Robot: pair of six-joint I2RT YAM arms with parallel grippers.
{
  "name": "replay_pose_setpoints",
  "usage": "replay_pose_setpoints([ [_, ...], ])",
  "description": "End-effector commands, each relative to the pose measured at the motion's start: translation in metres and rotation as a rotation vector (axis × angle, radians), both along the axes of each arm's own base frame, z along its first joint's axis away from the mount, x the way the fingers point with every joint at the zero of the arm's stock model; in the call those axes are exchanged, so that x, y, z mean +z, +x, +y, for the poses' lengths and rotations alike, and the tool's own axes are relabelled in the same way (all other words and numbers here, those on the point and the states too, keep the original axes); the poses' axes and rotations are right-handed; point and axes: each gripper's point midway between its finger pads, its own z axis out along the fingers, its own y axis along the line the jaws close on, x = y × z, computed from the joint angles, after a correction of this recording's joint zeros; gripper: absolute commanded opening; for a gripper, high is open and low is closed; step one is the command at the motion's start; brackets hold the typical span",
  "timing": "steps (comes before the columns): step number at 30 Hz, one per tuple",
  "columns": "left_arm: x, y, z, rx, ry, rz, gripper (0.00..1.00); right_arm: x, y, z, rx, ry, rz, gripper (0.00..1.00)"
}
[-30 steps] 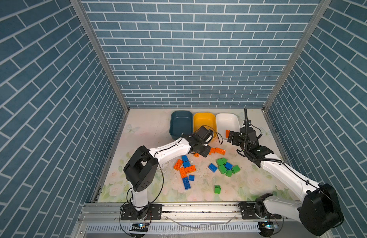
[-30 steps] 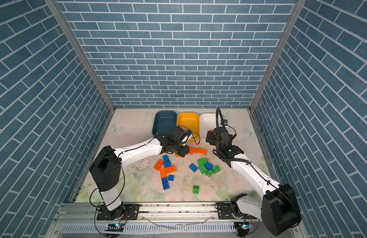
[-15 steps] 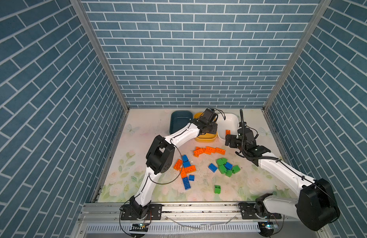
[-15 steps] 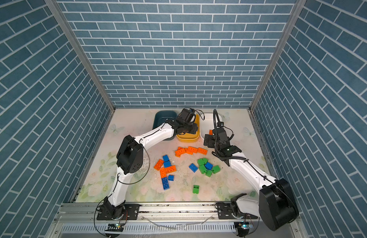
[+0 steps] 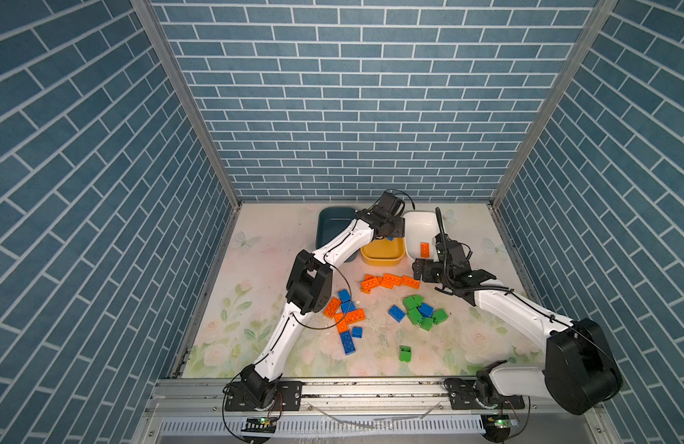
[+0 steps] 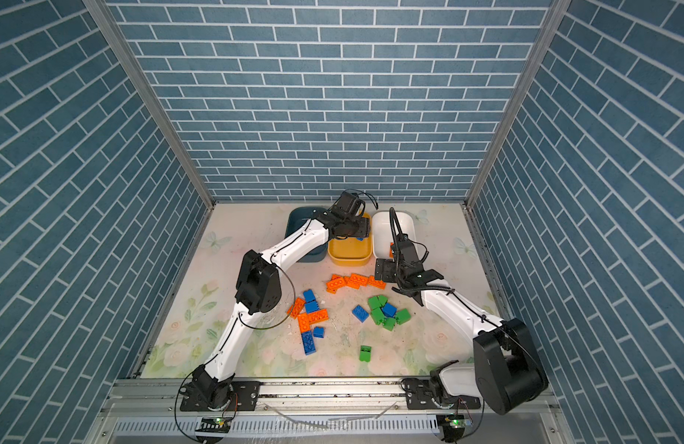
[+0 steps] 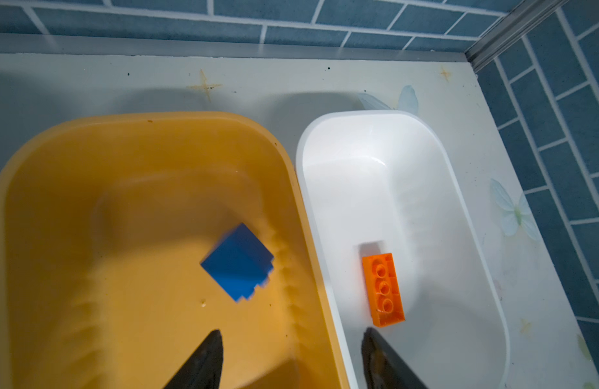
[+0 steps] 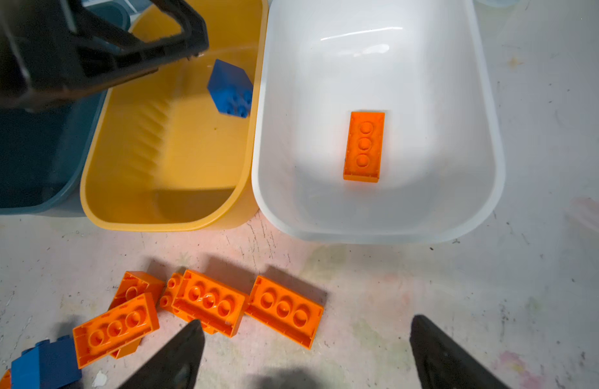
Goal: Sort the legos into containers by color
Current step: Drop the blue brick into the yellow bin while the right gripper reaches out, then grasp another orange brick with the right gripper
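Observation:
My left gripper (image 7: 291, 333) hangs open over the yellow container (image 5: 382, 261), and a blurred blue lego (image 7: 239, 266) lies loose inside it, near the wall next to the white container (image 7: 358, 151). One orange lego (image 8: 363, 146) lies in the white container. My right gripper (image 8: 306, 321) is open and holds nothing, low over the mat just in front of the white container and beside a row of orange legos (image 8: 284, 310). The dark teal container (image 5: 332, 219) stands left of the yellow one, partly hidden by the left arm.
A cluster of green and blue legos (image 5: 419, 311) lies mid-mat and a mix of orange and blue ones (image 5: 346, 315) by the left arm's elbow. A lone green lego (image 5: 405, 353) sits near the front. Brick walls enclose the mat on three sides.
The left arm swung up from the orange row to above the yellow container, its jaws opened and the blue lego dropped in. The right gripper drew back a little from the white container.

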Motion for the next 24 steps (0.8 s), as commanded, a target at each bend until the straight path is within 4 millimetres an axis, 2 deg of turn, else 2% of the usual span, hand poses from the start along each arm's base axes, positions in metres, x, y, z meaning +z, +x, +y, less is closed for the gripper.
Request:
replay_pose_setpoints([
  [1,0.025,-0.01,0.012,-0.001,0.024,-0.035,0.78,0.005,0.003,0.022,0.116,0.041,0.003,0.95],
  [4,0.031,-0.019,0.017,-0.023,0.027,-0.041,0.83,-0.003,0.0,0.029,0.211,0.0,0.028,0.97],
  [6,0.035,-0.024,0.02,-0.04,0.04,-0.064,0.87,-0.006,-0.005,0.037,0.307,-0.023,0.02,0.94],
  [13,0.051,-0.044,0.035,-0.071,0.034,-0.118,0.99,-0.027,-0.013,0.03,0.46,-0.196,0.06,0.96],
  [18,0.063,-0.064,0.055,-0.055,0.016,-0.155,0.99,-0.043,-0.021,0.028,0.582,-0.275,0.116,0.96],
  [24,0.071,-0.098,0.087,-0.021,-0.014,-0.173,0.99,-0.044,-0.02,0.032,0.678,-0.321,0.104,0.93],
])
